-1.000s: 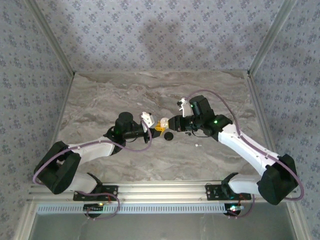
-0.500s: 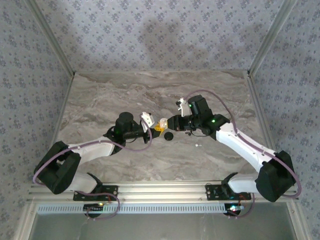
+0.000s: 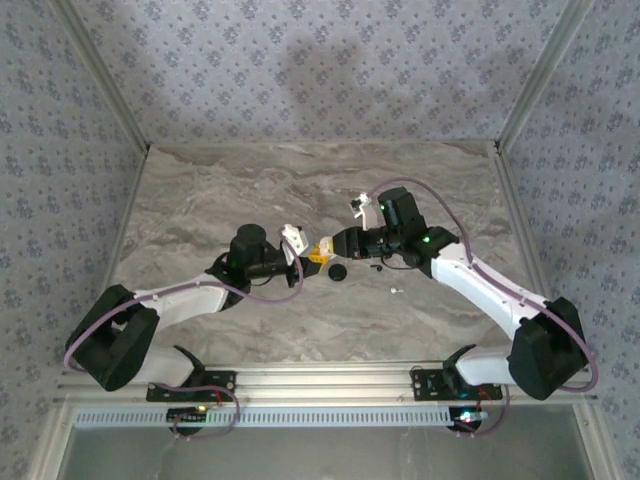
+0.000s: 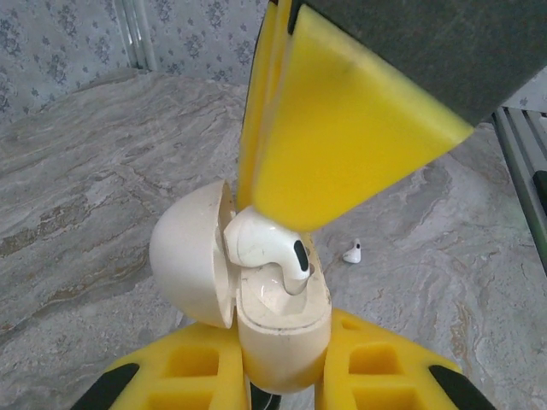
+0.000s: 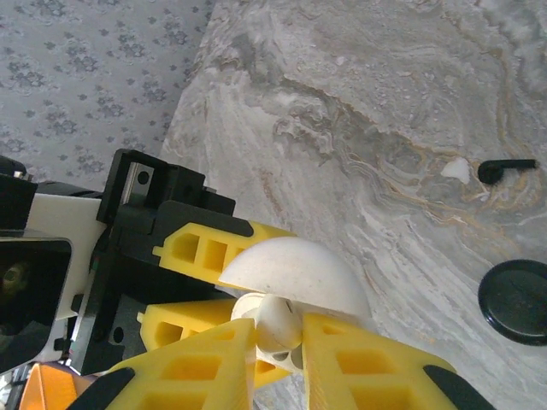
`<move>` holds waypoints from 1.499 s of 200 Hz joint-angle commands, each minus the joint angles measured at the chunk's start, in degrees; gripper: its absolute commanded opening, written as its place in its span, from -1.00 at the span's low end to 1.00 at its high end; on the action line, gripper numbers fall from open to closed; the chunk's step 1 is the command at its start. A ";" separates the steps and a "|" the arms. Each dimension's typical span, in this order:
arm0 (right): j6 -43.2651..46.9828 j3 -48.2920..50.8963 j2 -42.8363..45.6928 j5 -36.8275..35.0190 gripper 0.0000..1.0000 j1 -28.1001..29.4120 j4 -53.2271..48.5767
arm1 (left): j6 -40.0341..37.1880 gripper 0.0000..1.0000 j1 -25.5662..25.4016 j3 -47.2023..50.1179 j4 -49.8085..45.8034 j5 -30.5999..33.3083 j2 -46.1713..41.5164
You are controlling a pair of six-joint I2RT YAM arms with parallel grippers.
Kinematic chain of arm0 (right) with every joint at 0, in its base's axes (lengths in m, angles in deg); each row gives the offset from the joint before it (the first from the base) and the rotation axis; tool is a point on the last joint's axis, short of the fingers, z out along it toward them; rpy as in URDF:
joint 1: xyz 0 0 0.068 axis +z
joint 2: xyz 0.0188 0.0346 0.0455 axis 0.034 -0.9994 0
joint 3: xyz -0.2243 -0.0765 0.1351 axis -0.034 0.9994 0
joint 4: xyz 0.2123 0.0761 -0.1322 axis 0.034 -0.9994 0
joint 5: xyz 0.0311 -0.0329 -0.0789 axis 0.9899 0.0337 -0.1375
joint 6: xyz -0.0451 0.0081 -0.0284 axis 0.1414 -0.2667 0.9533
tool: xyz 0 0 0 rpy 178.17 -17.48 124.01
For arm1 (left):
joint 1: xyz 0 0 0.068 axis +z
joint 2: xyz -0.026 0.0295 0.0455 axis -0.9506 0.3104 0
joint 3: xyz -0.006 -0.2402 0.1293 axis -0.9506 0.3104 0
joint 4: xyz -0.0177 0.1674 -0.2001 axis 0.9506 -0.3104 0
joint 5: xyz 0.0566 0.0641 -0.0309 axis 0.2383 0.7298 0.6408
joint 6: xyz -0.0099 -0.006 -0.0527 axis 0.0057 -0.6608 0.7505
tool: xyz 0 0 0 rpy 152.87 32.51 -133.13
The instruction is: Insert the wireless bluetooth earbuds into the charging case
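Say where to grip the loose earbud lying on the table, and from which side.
Probably pinch the loose earbud across its rounded head, coming straight down from above: it lies low on the table with nothing touching it, and its stem looks thinner.

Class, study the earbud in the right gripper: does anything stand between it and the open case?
Nothing visible does. The earbud, pinched by the right gripper, sits at the mouth of the case; the lid is swung aside.

The right arm (image 3: pixel 485 285) has edged left, bringing its jaws closer to the charging case (image 3: pixel 324 246).
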 commanded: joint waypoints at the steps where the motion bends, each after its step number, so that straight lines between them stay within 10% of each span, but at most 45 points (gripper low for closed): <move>1: 1.11 0.56 -0.85 4.40 -0.51 0.23 1.28 | -0.77 -0.90 -0.58 -0.76 2.59 -2.03 -1.75; 144: 7.29 -3.37 2.27 0.76 -0.21 -1.15 -9.97 | -1.43 -0.90 -0.65 -0.45 1.50 -1.70 -2.59; 238: 12.50 -4.61 -0.08 -21.35 -0.08 -10.12 -44.88 | -2.63 -0.90 -0.63 1.70 -1.17 -0.26 -4.34; 300: 14.10 -0.86 -8.69 -25.35 0.09 -15.34 -39.09 | -2.63 -0.90 -0.60 1.62 -1.98 -0.01 -4.13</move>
